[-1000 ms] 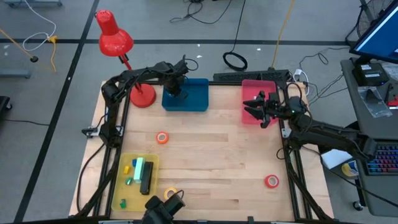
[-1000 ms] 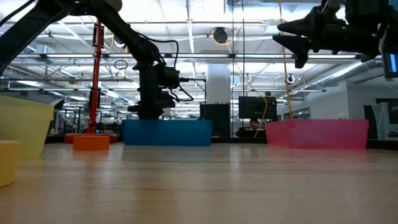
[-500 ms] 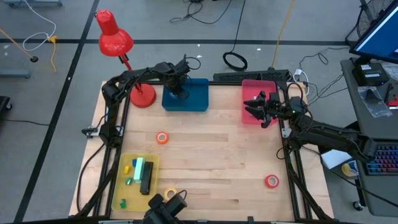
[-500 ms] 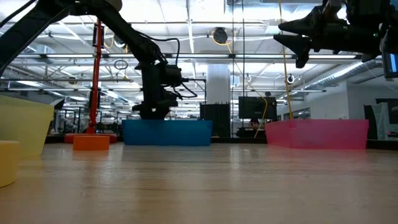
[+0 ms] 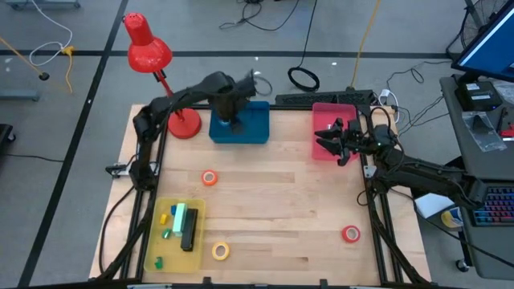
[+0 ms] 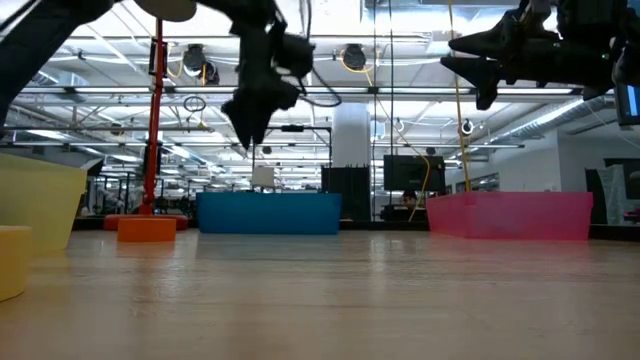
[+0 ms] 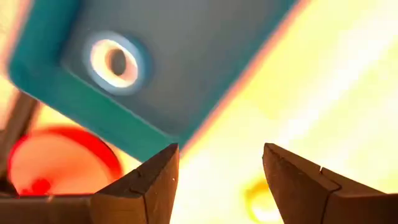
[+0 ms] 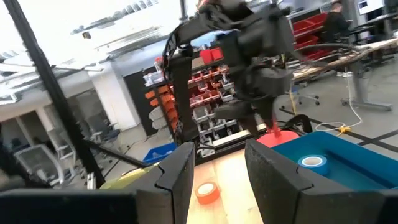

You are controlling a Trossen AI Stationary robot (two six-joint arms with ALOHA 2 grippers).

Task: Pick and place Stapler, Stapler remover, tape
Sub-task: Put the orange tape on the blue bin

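My left gripper [image 5: 235,120] hangs open and empty above the blue bin [image 5: 253,127], well clear of it in the low view [image 6: 250,125]. A blue tape roll [image 7: 115,62] lies flat on the bin's floor; it also shows in the right wrist view [image 8: 313,162]. The orange tape [image 5: 210,178], yellow tape [image 5: 220,251] and red tape [image 5: 351,234] lie flat on the table. A black stapler [image 5: 189,233] lies in the yellow tray [image 5: 161,241]. My right gripper [image 5: 331,138] is open and empty above the pink bin [image 5: 333,112].
A red desk lamp [image 5: 148,52] stands with its base [image 5: 183,124] left of the blue bin. The yellow tray also holds a green-and-white item [image 5: 178,217] and small coloured bits. Bare wood lies between the bins and the near edge.
My left gripper has gone up out of the blue bin, and now hangs high above it. A dark object at the table's near edge has left the high view, which uncovers the yellow tape.
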